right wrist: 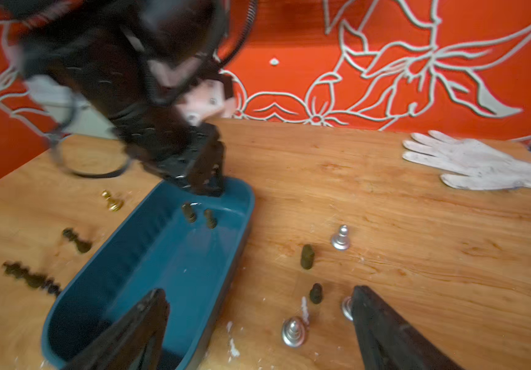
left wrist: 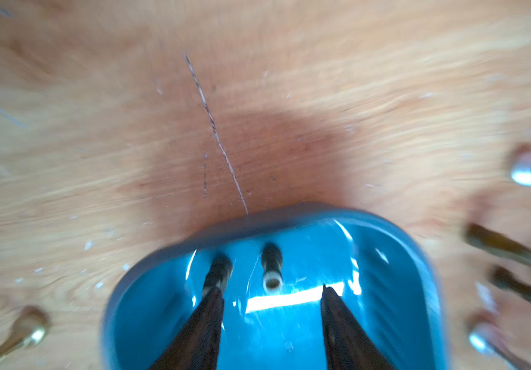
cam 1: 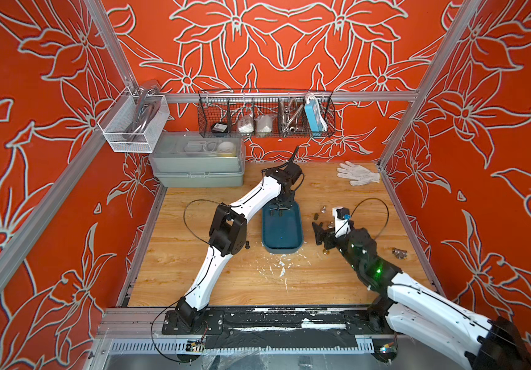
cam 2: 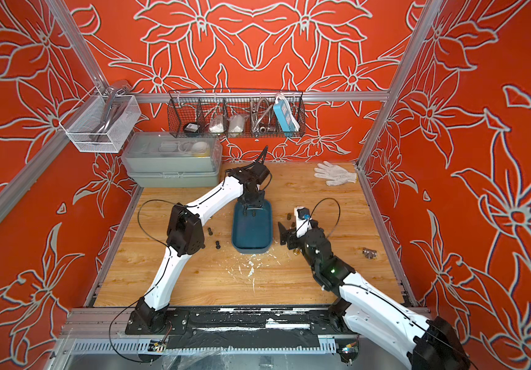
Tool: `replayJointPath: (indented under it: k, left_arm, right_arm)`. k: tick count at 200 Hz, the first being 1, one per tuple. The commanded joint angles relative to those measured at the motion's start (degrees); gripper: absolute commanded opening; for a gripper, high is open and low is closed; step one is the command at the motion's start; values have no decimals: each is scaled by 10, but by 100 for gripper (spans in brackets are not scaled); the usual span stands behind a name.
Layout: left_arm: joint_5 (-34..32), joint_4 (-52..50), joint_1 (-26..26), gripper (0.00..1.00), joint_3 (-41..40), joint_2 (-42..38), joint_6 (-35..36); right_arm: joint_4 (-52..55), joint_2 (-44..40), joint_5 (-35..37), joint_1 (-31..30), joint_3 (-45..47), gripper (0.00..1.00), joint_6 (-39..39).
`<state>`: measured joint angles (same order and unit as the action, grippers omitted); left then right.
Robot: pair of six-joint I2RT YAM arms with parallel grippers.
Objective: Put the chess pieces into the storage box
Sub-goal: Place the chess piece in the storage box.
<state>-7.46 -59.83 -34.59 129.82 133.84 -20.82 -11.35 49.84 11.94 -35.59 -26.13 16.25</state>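
- The chess pieces (right wrist: 341,237) were tiny, hard and light, I judged, and the shiny ones slippery; they were best pinched at the narrow waist.
- Two black pieces (left wrist: 272,266) lay in the storage box (right wrist: 177,272); others lay scattered on the table (right wrist: 386,208) on either side.
- My left pincer (left wrist: 271,290) hung over the box's far end, jaws parted, empty.
- My right pincer (right wrist: 257,290) stood wide and empty above pieces just beside the box.
- The box wall could block a finger; the white glove (right wrist: 475,163) lay well apart.

Bright, even light all round. Both top views are sharp, with the walls (cam 1: 33,160) bowing at the edges. Both wrist views are motion-blurred. White glare streaks the blue box (left wrist: 289,326), and a soft shadow darkens the table (left wrist: 257,153) beside it.
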Motion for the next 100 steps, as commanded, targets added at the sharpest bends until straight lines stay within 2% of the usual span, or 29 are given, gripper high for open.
replayJointPath:
  k: [1,13,26,50,75,87,100]
  left_arm:
    - [-6,1,-25,51,-40,-127,1]
    - [-11,37,-36,53,-106,-192,-4]
    - [-2,93,-47,54,-198,-266,-10]
    - [36,187,-61,54,-368,-382,-13]
    - [63,305,-77,54,-563,-496,5]
    - [87,357,-85,54,-649,-548,13]
    - [92,399,-96,54,-725,-597,12]
  right_arm:
    - [155,65,-50,55,-120,93,66]
    - [244,123,-36,70,-197,93,77]
    - [331,204,-71,104,-280,93,95]
    - [477,359,-109,139,-419,79,91]
    - [520,441,-70,147,-472,77,78]
    - [531,474,-88,163,-492,76,82]
    - [541,499,-98,170,-514,69,81]
